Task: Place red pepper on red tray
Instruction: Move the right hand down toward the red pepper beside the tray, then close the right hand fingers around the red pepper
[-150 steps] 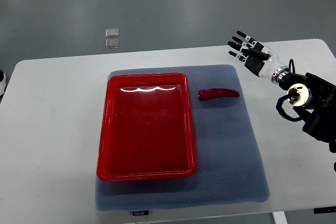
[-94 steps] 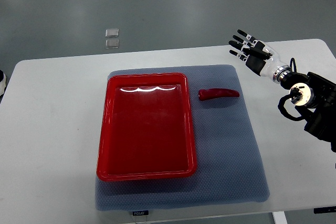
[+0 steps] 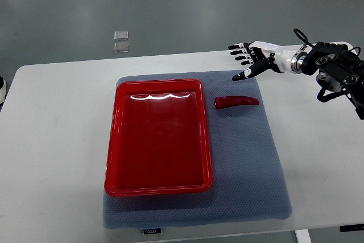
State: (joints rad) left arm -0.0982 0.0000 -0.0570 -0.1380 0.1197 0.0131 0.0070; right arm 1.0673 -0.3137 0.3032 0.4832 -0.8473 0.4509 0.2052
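Note:
A red pepper (image 3: 236, 102) lies on the grey mat (image 3: 250, 157), just right of the red tray (image 3: 159, 189). The tray is empty. My right hand (image 3: 245, 61) comes in from the right edge and hovers over the mat's far right corner, above and slightly right of the pepper. Its fingers are spread, palm turned down, and it holds nothing. It is apart from the pepper. The left arm is out of view.
The mat lies on a white table (image 3: 51, 140). Two small clear squares (image 3: 121, 41) lie on the floor beyond the table's far edge. A dark round object (image 3: 1, 90) shows at the left edge.
My right hand has swung left and rotated, moving from beyond the mat's right corner to over it, closer to the pepper. The pepper and tray have not moved.

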